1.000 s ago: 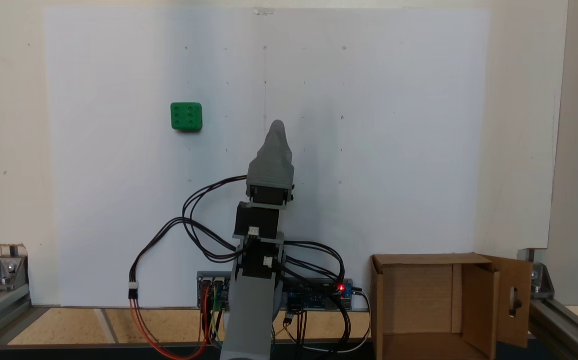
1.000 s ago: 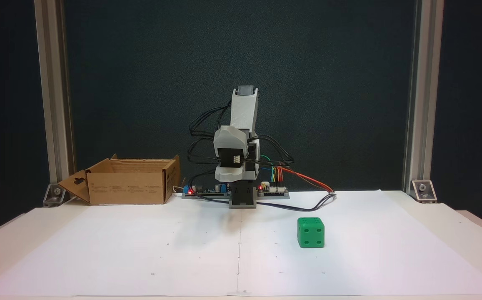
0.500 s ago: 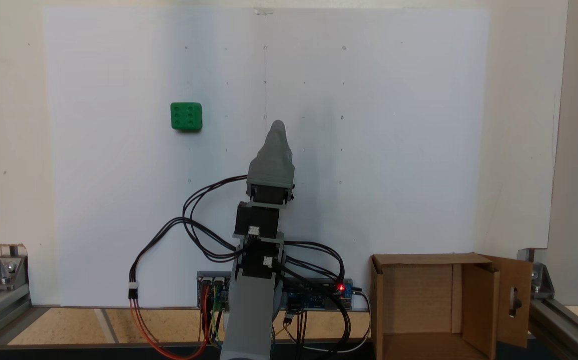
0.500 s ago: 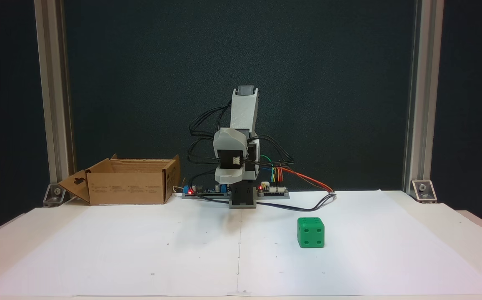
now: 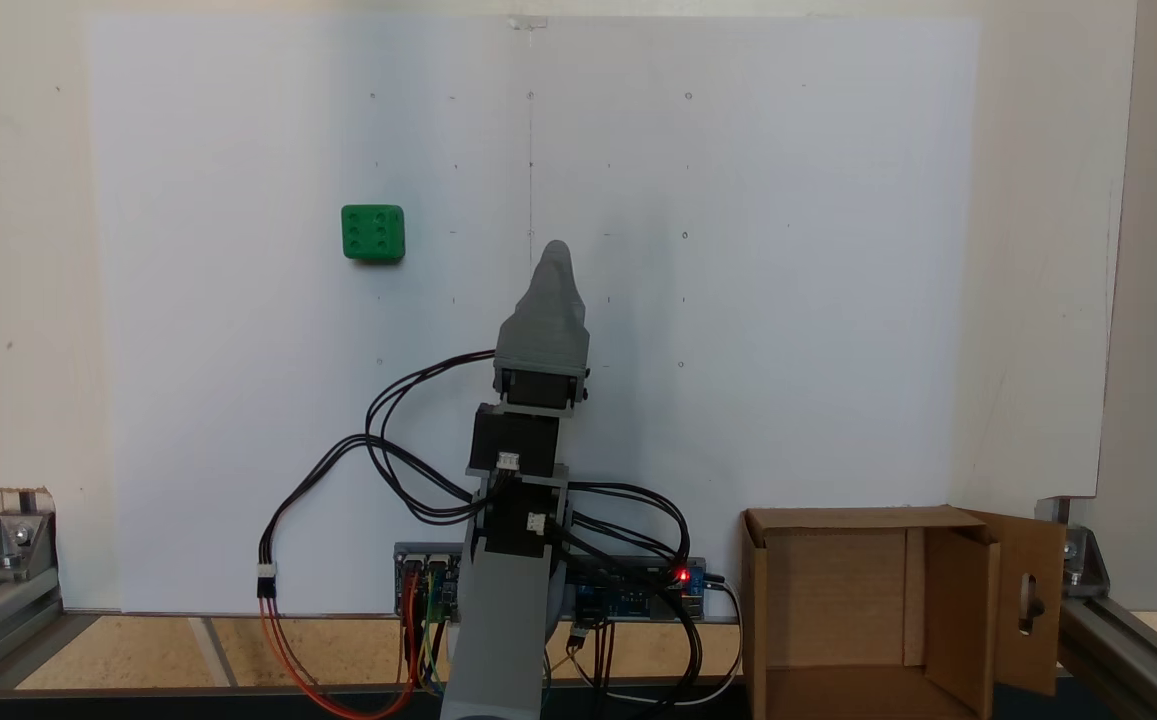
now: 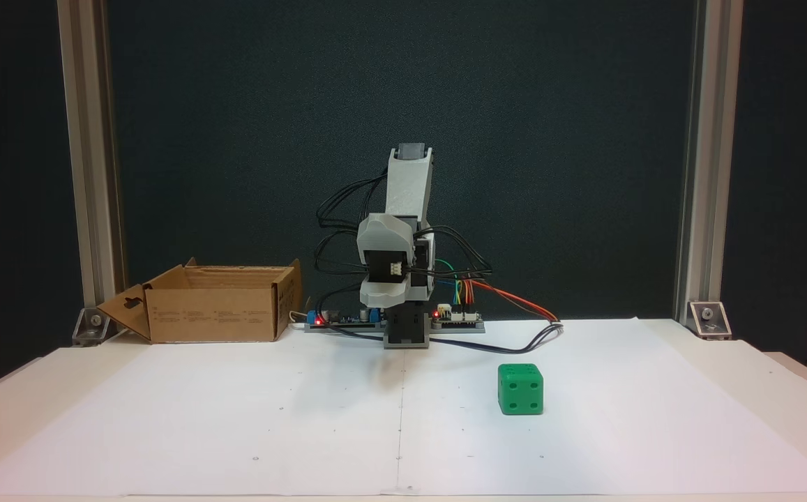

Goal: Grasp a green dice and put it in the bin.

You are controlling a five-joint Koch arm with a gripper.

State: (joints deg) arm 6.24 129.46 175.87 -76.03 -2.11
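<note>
Currently folding over its base, the claw (image 5: 555,250) is showing one grey tip, so its opening cannot be told; it is touching nothing. Green dice (image 5: 373,233) (image 6: 520,390) is sitting on white paper (image 5: 788,250), well apart from the cardboard bin (image 5: 838,600) (image 6: 215,314).

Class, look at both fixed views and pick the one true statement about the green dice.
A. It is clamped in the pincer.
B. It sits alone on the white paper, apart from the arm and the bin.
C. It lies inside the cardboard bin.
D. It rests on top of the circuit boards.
B: the green dice sits on the white paper, away from the arm and the bin.
</note>
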